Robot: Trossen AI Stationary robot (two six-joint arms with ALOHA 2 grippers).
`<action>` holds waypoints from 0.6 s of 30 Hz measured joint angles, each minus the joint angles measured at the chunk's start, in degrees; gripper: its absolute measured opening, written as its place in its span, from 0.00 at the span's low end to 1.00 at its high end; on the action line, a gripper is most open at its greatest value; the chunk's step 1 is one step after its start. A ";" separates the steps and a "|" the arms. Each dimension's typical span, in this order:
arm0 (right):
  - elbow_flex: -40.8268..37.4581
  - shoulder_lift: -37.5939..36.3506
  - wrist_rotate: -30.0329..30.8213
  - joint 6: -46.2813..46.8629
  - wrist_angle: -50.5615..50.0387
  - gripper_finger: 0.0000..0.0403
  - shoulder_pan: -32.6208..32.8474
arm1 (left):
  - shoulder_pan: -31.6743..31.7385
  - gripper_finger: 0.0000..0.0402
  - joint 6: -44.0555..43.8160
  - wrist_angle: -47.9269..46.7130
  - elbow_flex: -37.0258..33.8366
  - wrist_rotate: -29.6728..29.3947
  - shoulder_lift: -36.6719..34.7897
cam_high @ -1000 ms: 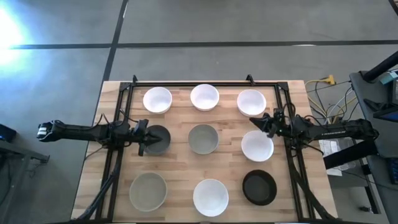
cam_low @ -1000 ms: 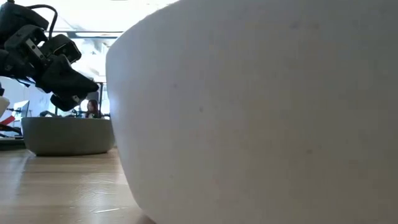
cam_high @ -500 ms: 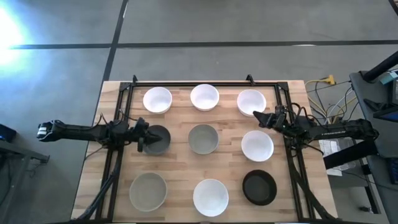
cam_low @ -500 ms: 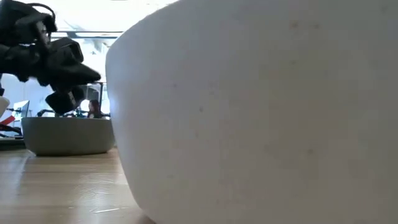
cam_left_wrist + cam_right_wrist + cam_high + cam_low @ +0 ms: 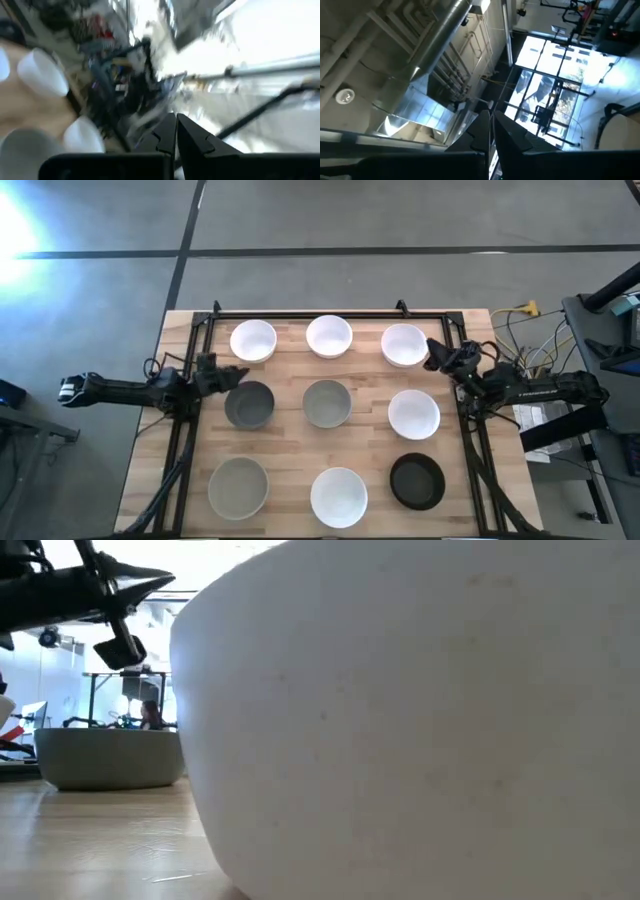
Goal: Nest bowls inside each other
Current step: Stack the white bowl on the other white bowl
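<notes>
Table (image 5: 290, 442): nine bowls (image 5: 327, 403) apart, gaps between. Left claw (image 5: 236, 371), right claw (image 5: 432, 347) together, empty, near side edges.

Two slim black arms, thin black cables, pointed black tool (image 5: 236, 372) fingers.

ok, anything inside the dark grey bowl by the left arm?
Nothing: from above, the dark grey bowl shows a bare interior with no other bowl nested in it. The left gripper is shut in the air, well above rim height, not in it. Its underside is hidden.
</notes>
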 joint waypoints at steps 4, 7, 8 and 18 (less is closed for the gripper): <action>4.96 2.89 1.65 -6.68 -0.15 0.04 0.02 | 0.00 0.00 1.78 9.36 1.63 -13.50 2.42; 10.35 6.72 3.41 -19.46 -0.15 0.04 0.00 | 0.24 0.00 9.17 15.87 4.01 -21.58 5.45; 12.54 8.46 3.39 -23.39 -0.32 0.04 0.01 | 0.24 0.00 12.48 17.51 5.22 -21.24 6.53; 38.25 28.76 3.11 -49.11 -17.81 0.04 0.02 | 0.26 0.00 42.80 0.50 28.88 -6.55 15.35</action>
